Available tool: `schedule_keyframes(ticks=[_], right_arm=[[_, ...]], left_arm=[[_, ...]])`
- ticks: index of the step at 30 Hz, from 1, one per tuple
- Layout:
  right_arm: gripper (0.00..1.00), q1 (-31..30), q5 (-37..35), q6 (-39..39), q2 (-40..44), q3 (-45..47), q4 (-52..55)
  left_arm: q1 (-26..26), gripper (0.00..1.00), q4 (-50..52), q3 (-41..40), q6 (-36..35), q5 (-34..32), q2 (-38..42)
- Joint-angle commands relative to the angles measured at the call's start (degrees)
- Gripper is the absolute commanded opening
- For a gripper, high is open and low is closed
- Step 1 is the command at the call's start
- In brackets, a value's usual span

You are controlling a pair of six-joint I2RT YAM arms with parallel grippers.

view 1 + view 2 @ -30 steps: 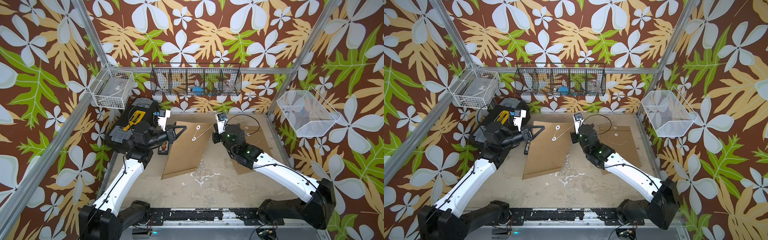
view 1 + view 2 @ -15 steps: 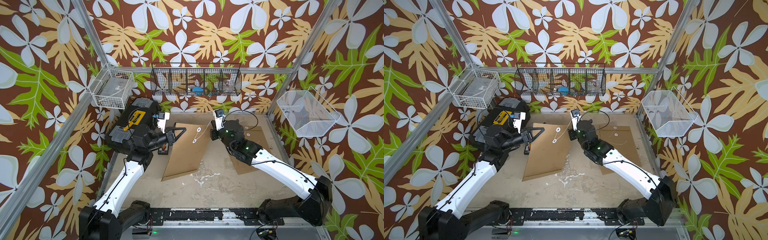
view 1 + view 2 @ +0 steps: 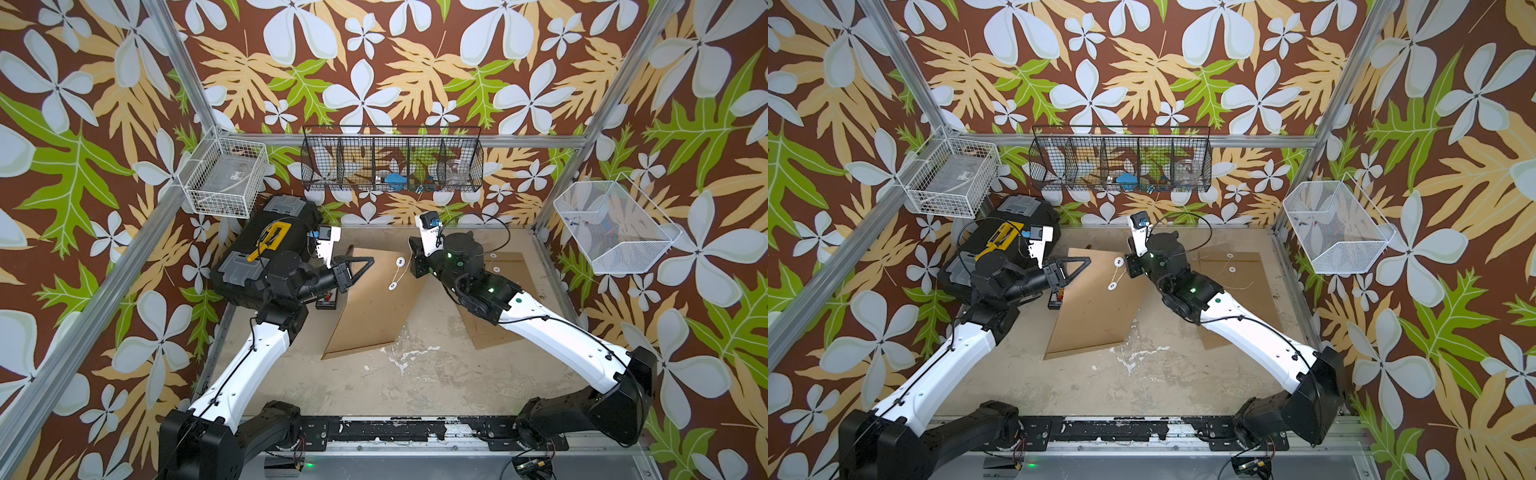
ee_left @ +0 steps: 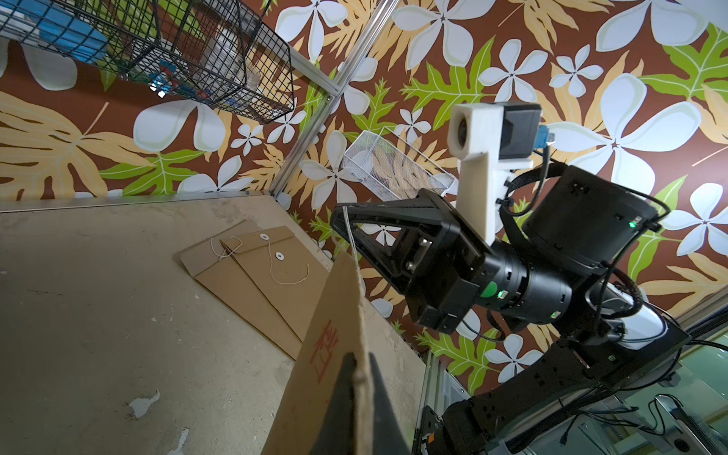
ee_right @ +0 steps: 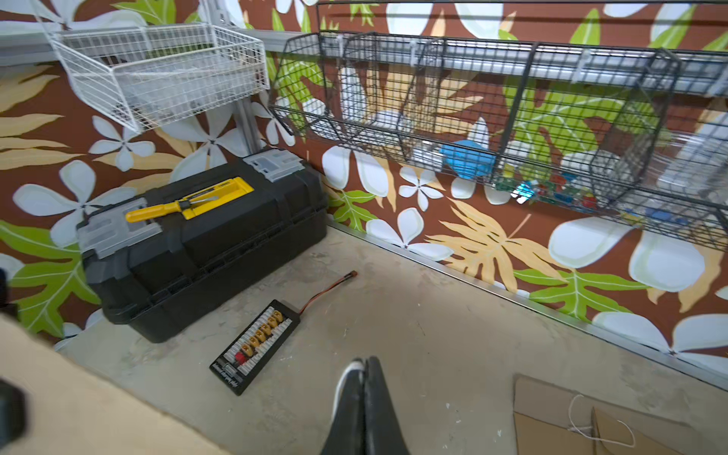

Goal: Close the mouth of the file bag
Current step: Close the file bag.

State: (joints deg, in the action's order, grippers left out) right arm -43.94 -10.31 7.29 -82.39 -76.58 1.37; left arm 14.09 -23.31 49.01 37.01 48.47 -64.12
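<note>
The left gripper (image 3: 368, 262) is pinching the file bag's (image 3: 365, 316) raised edge near the desk's (image 3: 374, 395) back edge, while the right gripper (image 4: 341, 214) is clamping its string (image 4: 351, 241). Tugging too hard is probably risking a snapped string or a slipped bag.

Floral brown wallpaper (image 3: 374, 62) surrounds a scuffed beige floor (image 3: 395, 395), with wire baskets (image 3: 390, 162) hung on aluminium rails (image 3: 532, 141)

A red Chinese character, seemingly 档, is showing on the file bag (image 4: 315, 394) face. White lettering on the connector board (image 5: 256, 346), four o'clock from the toolbox (image 3: 299, 216), is proving unreadable.
</note>
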Motion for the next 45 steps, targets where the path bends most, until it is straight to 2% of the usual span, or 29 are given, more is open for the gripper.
schedule_keyframes(ticks=[1,14,31,45], right_arm=[[0.0,-0.78,1.15,0.93,-0.55,-1.52,0.45],[0.0,-7.38,1.29,1.89,-1.75,-3.91,2.17],[0.0,-6.39,11.95,8.05,4.07,-0.5,2.17],[0.0,-4.54,16.37,13.82,7.12,10.92,-2.88]], left_arm=[[0.53,0.0,-0.33,-0.32,-0.13,0.01,-0.24],[1.09,0.0,-1.35,0.38,0.41,-1.71,-0.61],[1.11,0.0,-0.72,1.0,-0.61,-3.88,-0.28],[1.07,0.0,-0.66,1.44,-1.33,-3.63,-0.24]])
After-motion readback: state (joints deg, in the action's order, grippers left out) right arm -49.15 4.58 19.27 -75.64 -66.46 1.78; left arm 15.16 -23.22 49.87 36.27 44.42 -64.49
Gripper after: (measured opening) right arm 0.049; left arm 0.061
